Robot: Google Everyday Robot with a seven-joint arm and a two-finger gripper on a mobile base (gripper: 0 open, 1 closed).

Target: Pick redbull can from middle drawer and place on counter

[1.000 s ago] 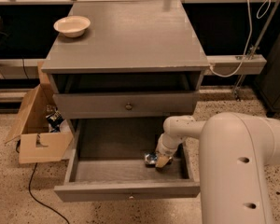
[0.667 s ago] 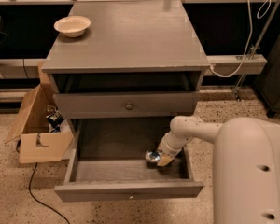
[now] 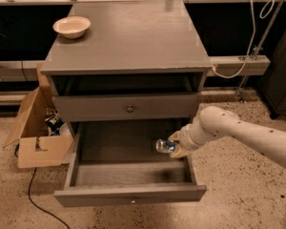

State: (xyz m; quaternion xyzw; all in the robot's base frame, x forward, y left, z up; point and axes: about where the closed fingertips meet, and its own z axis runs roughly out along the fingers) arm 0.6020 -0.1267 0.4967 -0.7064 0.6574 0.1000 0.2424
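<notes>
The redbull can (image 3: pixel 163 145), silver with blue, lies sideways in my gripper (image 3: pixel 173 145), lifted above the floor of the open middle drawer (image 3: pixel 128 194) at its right side. The gripper is shut on the can, and the white arm comes in from the right. The grey counter (image 3: pixel 133 37) tops the cabinet above, well higher than the can.
A cream bowl (image 3: pixel 72 26) sits at the counter's back left. A shut drawer front with a round knob (image 3: pixel 129 109) hangs over the open drawer. An open cardboard box (image 3: pixel 35 137) and a black cable lie on the floor to the left.
The gripper has lifted the can off the drawer floor and now holds it higher. The arm has drawn back to the right.
</notes>
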